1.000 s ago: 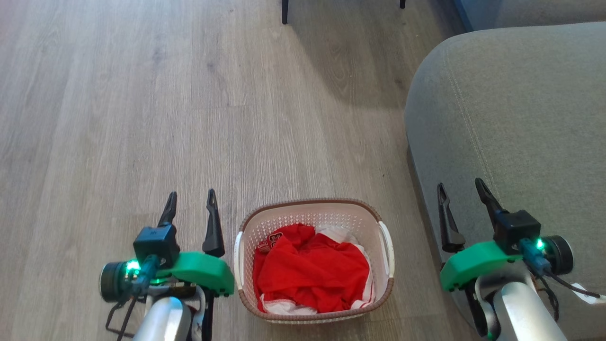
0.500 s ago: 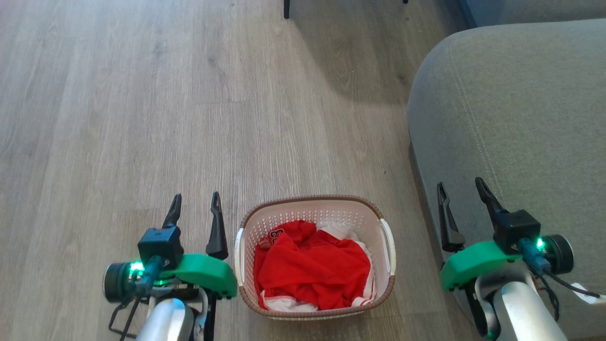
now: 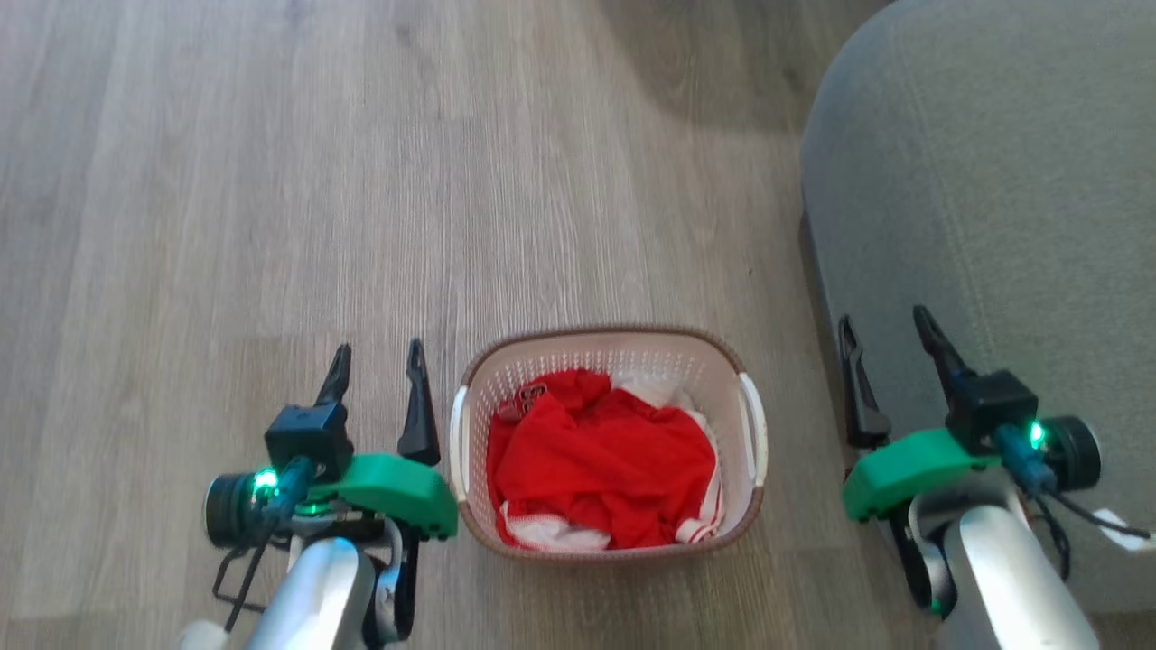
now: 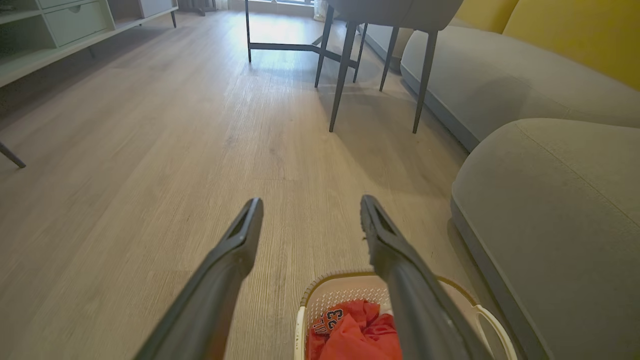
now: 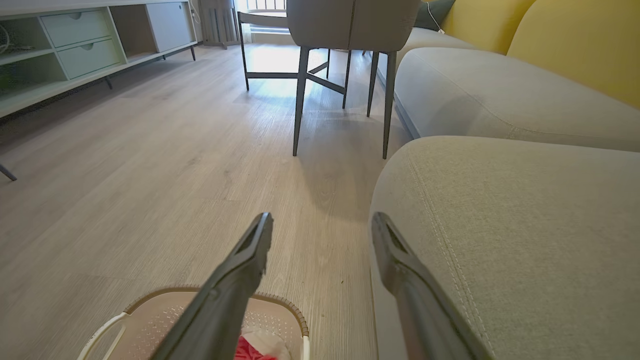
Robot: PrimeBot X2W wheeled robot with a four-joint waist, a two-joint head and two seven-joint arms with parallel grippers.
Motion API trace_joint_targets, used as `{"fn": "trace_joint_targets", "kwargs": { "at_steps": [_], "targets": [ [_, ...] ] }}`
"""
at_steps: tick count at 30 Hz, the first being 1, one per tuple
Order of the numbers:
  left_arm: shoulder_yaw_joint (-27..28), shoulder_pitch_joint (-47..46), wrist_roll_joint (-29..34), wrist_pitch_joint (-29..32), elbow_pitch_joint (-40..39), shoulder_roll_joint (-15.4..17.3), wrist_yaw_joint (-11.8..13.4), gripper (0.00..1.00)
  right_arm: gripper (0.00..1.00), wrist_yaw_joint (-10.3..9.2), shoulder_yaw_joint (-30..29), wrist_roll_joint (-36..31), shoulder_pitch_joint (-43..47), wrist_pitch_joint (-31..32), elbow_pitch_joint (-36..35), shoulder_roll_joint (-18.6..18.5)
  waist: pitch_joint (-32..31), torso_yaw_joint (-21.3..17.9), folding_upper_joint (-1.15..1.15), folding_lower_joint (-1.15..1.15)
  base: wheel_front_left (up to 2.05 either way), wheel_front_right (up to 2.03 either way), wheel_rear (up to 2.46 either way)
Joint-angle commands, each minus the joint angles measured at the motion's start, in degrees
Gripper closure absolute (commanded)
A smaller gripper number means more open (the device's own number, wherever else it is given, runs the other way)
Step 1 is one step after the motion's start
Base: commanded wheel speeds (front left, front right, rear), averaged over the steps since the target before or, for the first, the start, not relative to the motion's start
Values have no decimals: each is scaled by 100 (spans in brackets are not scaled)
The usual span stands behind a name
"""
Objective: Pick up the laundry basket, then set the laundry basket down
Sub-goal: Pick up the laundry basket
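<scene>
Okay, your laundry basket (image 3: 605, 331) sits on the wood floor (image 3: 271, 181) between both grippers, with red clothing (image 3: 601, 460) heaped inside. Your left gripper (image 3: 379, 348) hangs just beside its left handle, fingers spread wide, holding nothing. Your right gripper (image 3: 883, 316), equally wide and empty, is by the grey sofa (image 3: 993, 181) edge; whether it's touching, I can't quite tell.

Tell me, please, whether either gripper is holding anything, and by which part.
Nothing is held: the left gripper and right gripper stand open on either side of the laundry basket, closed on neither handle.
</scene>
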Motion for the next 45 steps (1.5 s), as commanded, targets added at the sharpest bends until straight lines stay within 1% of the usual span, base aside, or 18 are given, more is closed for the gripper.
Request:
{"fn": "trace_joint_targets", "kwargs": {
  "at_steps": [1,7,13,18,21,22,24,25,31,38,40,43,45],
  "targets": [
    [125,-299,-9,-30,-125,-2,55,0,0,41,93,-39,-273,-69,-150,2,243,37,0,0,0,0,0],
    [-60,-716,-86,-30,288,-2,131,0,0,41,128,43,-626,-69,-6,-134,948,114,0,0,0,0,0],
    [-399,-1175,-235,-30,893,-2,117,0,0,41,269,306,-988,-69,269,-285,1580,148,0,0,0,0,0],
    [-595,-1629,-323,-30,1396,-2,60,0,0,41,367,451,-1405,-69,854,-353,2120,163,0,0,0,0,0],
    [-686,-1904,-388,-30,1714,-2,12,0,0,41,463,659,-1686,-69,1242,-351,2453,192,0,0,0,0,0],
    [-686,-1904,-388,-30,1714,-2,12,0,0,41,463,659,-1686,-69,1242,-351,2453,192,0,0,0,0,0],
    [-762,-2160,-471,-30,2035,-2,-50,0,0,41,658,805,-1963,-69,1666,-382,2723,225,0,0,0,0,0],
    [-762,-2160,-471,-30,2035,-2,-50,0,0,41,658,805,-1963,-69,1666,-382,2723,225,0,0,0,0,0],
    [-946,-2616,-649,-30,2663,-2,-227,0,0,41,906,1028,-2506,-69,2494,-391,3172,255,0,0,0,0,0],
    [-1236,-3130,-897,-30,3269,-2,-549,0,0,41,1372,1311,-3110,-12,3556,-316,3572,276,0,0,0,0,0],
    [-1403,-3264,-988,-30,3513,-2,-711,0,0,41,1489,1414,-3256,-3,3768,-303,3643,264,0,0,0,0,0],
    [-1454,-3476,-1104,-30,3724,-2,-777,0,0,41,1756,1322,-3474,-10,4052,-370,3752,240,0,0,0,0,0],
    [-1561,-3639,-1180,-30,3955,-2,-872,0,0,41,1859,1479,-3618,56,4331,-297,3834,218,0,0,0,0,0]
  ]
}}
